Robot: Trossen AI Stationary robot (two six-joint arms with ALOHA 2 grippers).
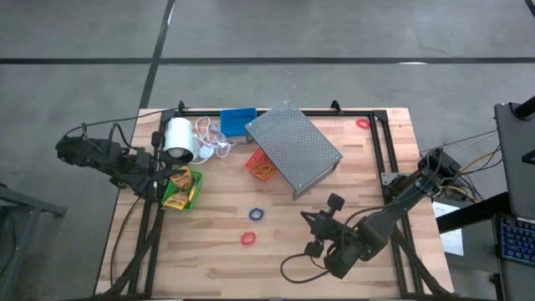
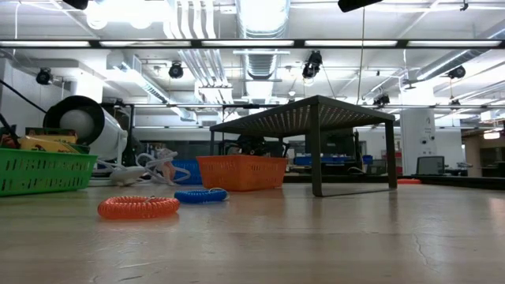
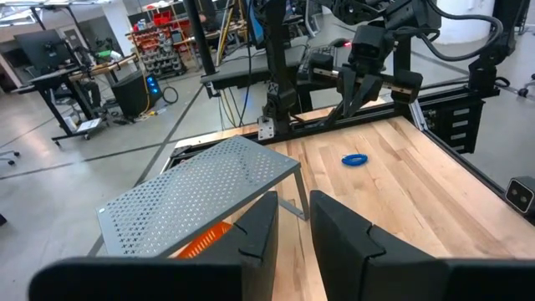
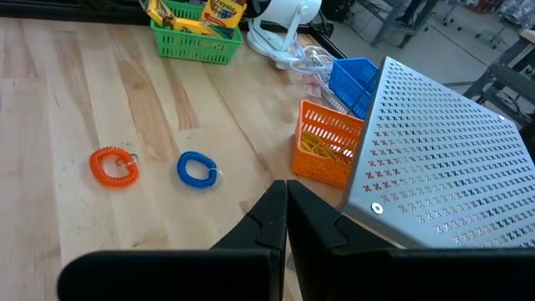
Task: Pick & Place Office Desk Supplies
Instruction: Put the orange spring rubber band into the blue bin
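Note:
A green bin [image 1: 182, 189] at the table's left holds two yellow-and-green crayon boxes [image 4: 221, 10]. My left gripper [image 3: 292, 238] hovers by this bin, slightly open and empty. A red ring [image 1: 247, 239] and a blue ring [image 1: 257, 214] lie flat on the wood at mid table. My right gripper [image 4: 286, 213] is shut and empty, above the table to the right of the rings. An orange bin [image 1: 261, 164] stands partly under the grey rack [image 1: 294, 149]. A blue bin [image 1: 237, 123] stands at the far edge. Another red ring [image 1: 362, 123] lies at the far right.
The grey perforated rack stands on its legs at mid table, toward the far side. A white desk lamp with a tangled white cord [image 1: 213, 138] lies at the far left. A black frame rail [image 1: 276, 111] runs along the table's far edge and sides.

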